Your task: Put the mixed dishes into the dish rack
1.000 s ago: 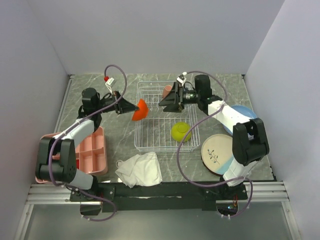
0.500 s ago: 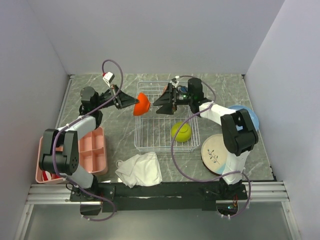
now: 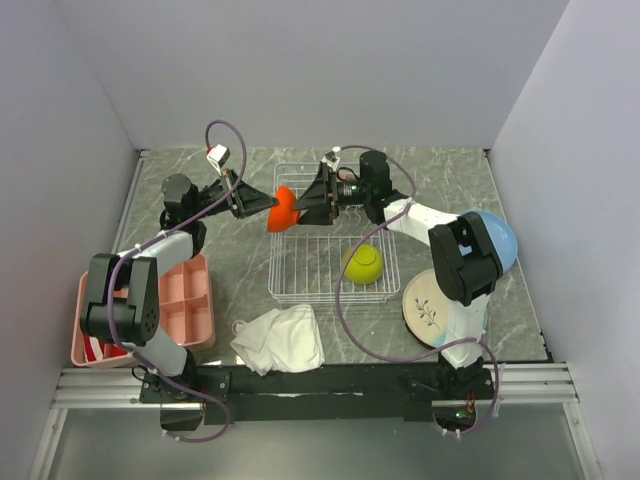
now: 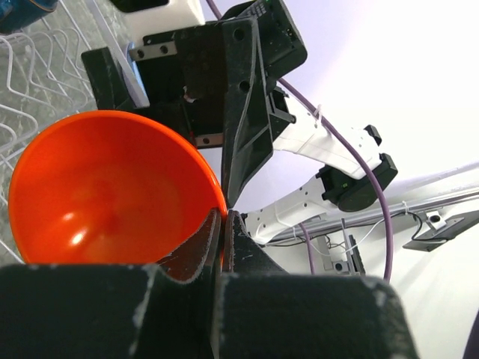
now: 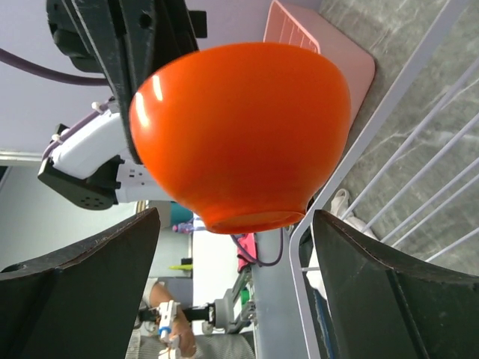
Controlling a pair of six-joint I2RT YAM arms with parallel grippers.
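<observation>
Since the left gripper (image 4: 222, 224) is clamped on the rim of the glossy orange plastic bowl (image 4: 105, 187), we log it as holding, with one finger inside the bowl and one outside. The bowl hangs in the air, tipped on its side, over the back-left corner of the rectangular white wire dish rack (image 3: 275, 262). Its mouth faces the left arm and its base faces the right gripper (image 3: 306, 204). The right gripper's jaws are wide apart. In the right wrist view the bowl's base sits just ahead of the gap between the fingers (image 5: 82, 277), with no contact we can see. Versus half a second ago, the right gripper has slid left along the rack's back edge, up close to the bowl, and the bowl barely shifted. A second ago the bowl hung lower, well apart from that gripper. The round lime-green bowl (image 3: 362, 263) is unchanged, inside the rack at near right. The large cream-and-blue plate (image 3: 432, 305) and light-blue plate (image 3: 505, 240) lie on the table right of the rack.
</observation>
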